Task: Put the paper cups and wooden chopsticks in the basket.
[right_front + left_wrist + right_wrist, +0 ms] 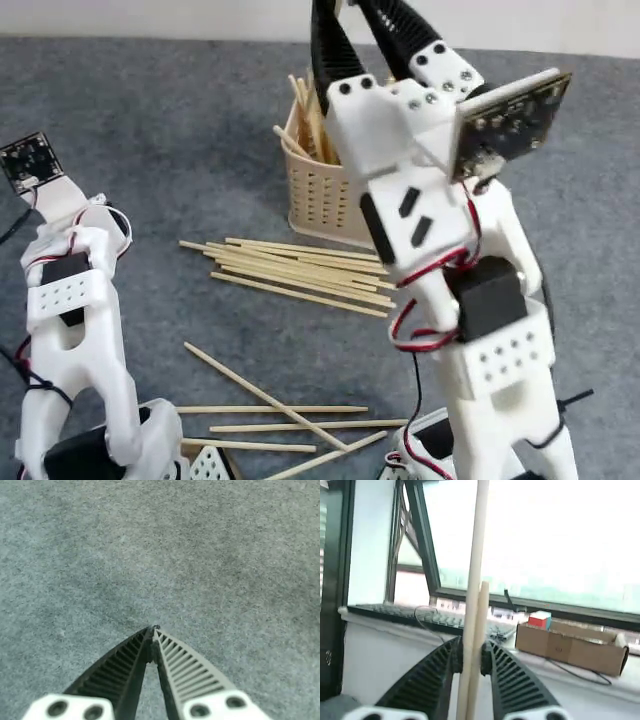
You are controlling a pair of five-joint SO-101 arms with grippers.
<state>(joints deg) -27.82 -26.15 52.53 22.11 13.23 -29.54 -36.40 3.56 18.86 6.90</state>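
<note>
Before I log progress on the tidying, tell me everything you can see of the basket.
The basket is a cream, plastic-looking tub, its walls pierced by a fine grid of holes. It stands upright on the grey carpet. Several wooden chopsticks stand in it, leaning and poking above its rim. An arm in front hides one side, and a pile of loose chopsticks lies on the carpet near its base.

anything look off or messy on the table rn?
Chopsticks are strewn over the grey surface: a rough bundle lies just in front of the basket, and crossed strays lie farther from it. The right gripper pinches two chopsticks with uneven ends. Nothing looks broken.
</note>
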